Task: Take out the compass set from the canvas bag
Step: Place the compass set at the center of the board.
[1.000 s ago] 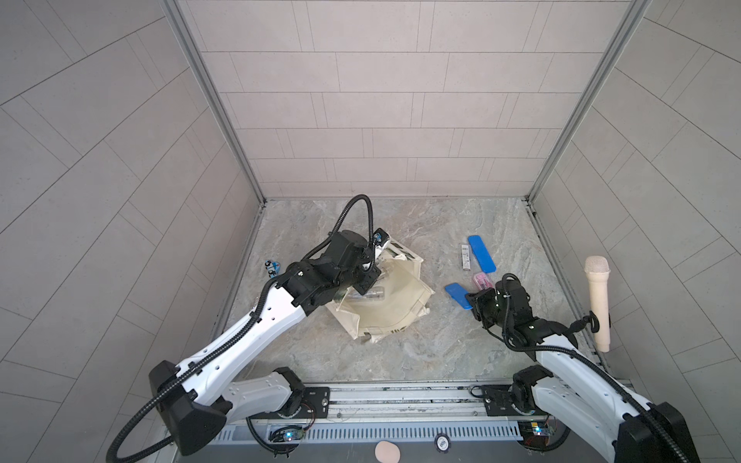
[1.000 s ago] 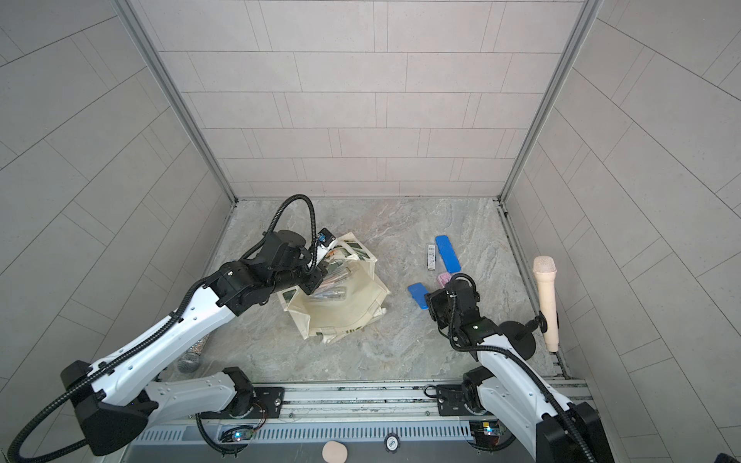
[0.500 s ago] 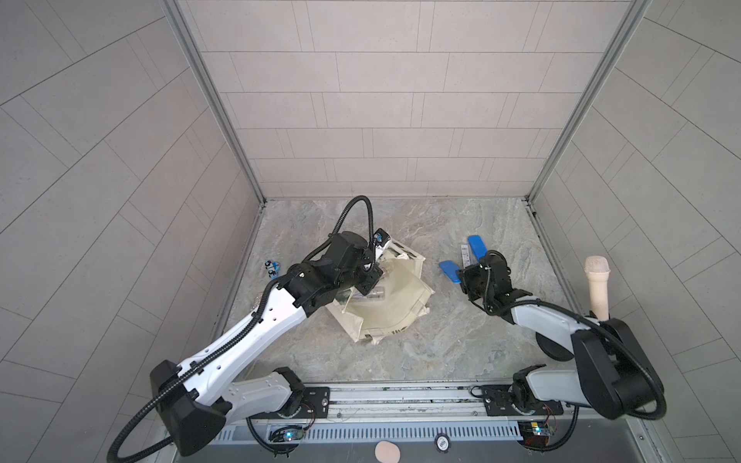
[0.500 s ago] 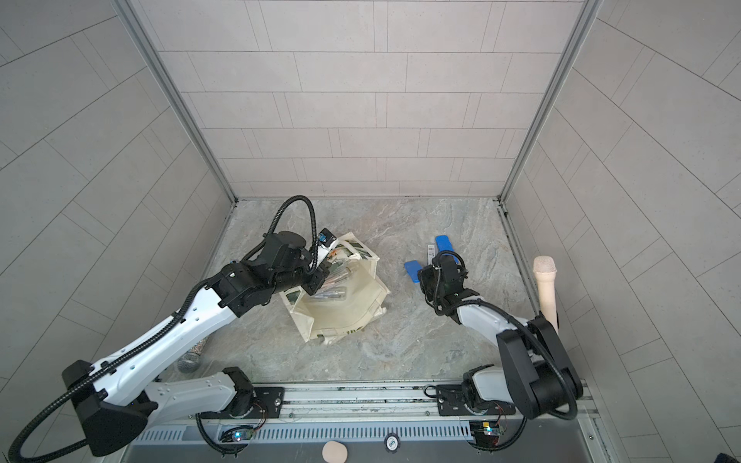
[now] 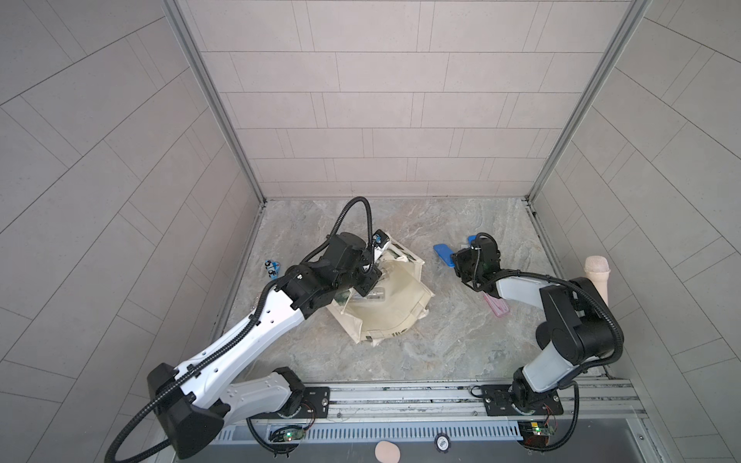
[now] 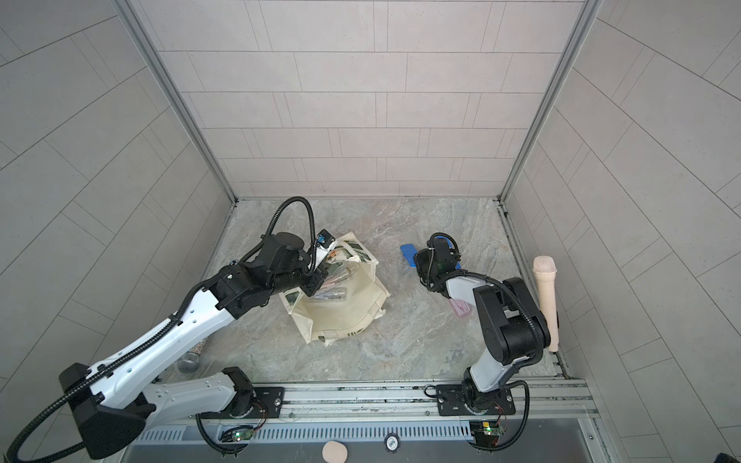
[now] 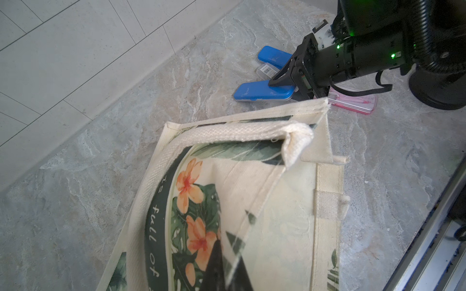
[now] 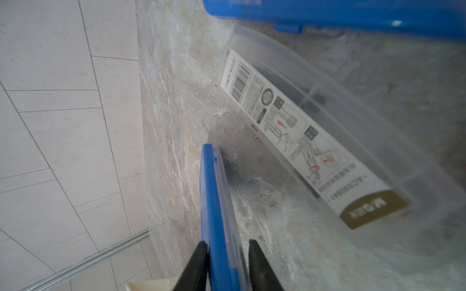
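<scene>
The right gripper has carried the blue compass-set case farther back across the marble-patterned table, while the left arm and the canvas bag have stayed put. The case is now out of the bag, well to its right and low over the table. The fingers flank its near end. One presses the blue shell and the other looks a shade off it, so I cannot tell whether the grip still bites. The step appears to be the set-down. It goes best if the case lies flat before the fingers spread wide, and the gripper then backs straight out along the case's length. The left gripper is pinched on the bag's rim, propping the mouth open. That hold seems worth keeping, since another clear case remains inside. Just beyond the held case lie a clear labelled compass case and a second blue case, close enough to be nudged. A pink case lies under the right forearm, and a cream microphone leans at the right wall.
</scene>
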Motion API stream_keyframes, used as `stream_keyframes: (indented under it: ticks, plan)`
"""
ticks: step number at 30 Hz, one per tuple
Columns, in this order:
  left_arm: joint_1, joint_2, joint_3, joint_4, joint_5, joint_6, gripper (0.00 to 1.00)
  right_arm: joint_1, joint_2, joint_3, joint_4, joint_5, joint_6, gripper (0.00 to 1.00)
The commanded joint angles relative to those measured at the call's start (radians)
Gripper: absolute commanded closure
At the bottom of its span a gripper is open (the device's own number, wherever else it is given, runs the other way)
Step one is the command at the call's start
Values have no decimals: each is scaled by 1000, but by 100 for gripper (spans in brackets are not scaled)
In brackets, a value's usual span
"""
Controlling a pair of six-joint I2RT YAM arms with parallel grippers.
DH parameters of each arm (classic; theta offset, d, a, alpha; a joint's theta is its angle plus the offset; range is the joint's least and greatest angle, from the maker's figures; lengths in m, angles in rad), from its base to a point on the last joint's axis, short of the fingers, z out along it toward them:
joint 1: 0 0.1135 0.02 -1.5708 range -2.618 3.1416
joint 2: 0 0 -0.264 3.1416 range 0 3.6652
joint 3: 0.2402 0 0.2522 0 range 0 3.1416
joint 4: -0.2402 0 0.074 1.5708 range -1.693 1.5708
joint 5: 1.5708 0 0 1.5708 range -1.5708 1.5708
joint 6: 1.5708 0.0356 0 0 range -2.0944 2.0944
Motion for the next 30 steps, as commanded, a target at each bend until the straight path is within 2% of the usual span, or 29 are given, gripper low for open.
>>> stream_keyframes:
  ticks: [1,4,11,15,20,23,26,30]
  plan:
    - [2,-21,12,9,9,22,100,-3,15,-12,2,19,17,57]
    - [4,-21,16,3,7,27,100,-7,21,-18,18,8,15,48]
    - [3,-21,38,-11,17,18,100,-26,17,-40,50,-15,18,44]
    - [3,-24,47,-24,23,11,100,-41,-1,-49,44,-36,0,36]
    - [3,-36,42,-33,21,-3,100,-62,-51,-71,11,-77,-22,35]
    - [2,-53,31,-39,20,-10,100,-67,-102,-64,-81,-127,-92,34]
    - [2,-87,-5,-11,34,-19,100,-62,-164,-41,-235,-180,-221,32]
    - [4,-114,-30,31,54,-27,100,-53,-293,-67,-358,-233,-338,31]
